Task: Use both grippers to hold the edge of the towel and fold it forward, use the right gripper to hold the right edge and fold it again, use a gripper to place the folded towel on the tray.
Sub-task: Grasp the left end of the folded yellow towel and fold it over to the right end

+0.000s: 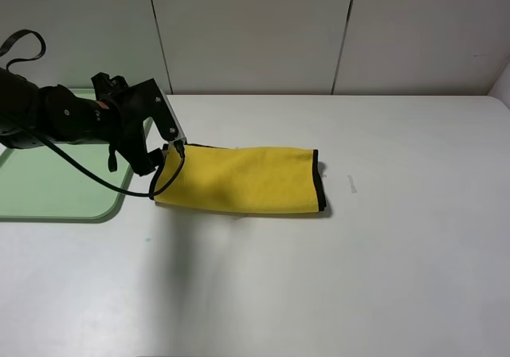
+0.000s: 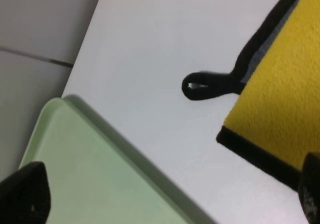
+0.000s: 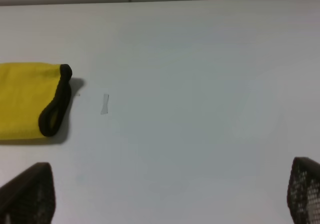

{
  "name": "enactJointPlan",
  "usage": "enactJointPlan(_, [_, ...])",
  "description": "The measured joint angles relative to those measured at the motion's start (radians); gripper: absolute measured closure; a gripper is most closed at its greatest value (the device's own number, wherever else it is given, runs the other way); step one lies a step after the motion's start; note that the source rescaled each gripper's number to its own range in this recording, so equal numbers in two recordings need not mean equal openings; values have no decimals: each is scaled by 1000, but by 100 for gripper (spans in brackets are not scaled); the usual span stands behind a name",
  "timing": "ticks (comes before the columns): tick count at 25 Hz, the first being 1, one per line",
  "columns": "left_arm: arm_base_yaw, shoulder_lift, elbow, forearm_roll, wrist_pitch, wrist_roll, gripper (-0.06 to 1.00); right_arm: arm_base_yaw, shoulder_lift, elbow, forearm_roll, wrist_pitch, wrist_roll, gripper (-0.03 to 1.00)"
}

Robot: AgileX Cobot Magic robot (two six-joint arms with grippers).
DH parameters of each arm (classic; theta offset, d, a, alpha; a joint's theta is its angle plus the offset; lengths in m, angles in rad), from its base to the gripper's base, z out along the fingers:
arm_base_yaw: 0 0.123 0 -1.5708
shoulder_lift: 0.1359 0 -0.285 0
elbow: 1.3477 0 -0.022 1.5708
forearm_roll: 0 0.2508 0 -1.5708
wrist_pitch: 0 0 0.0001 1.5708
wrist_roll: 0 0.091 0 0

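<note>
— How many cloths and trays?
— One towel (image 1: 239, 180), one tray (image 1: 48, 191), one table (image 1: 382, 277).
— And grippers?
— Two: the left gripper (image 1: 167, 154) and the right gripper (image 3: 165, 194). Also one small pale mark (image 1: 352, 184) on the tabletop.

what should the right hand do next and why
Probably bring the right hand over to the right edge of the towel and lower onto it. The towel lies folded once into a long strip on the table, its black-trimmed right end free, while the open right hand is well short of it. The second fold starts there.
</note>
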Motion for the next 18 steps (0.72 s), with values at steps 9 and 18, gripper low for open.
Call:
enactJointPlan(9, [0,0,0,0,-1,-377,-6,0,0,0,0,0,0,-3])
enactJointPlan(18, [3,0,0,-33,39,-868,-6,0,0,0,0,0,0,-3])
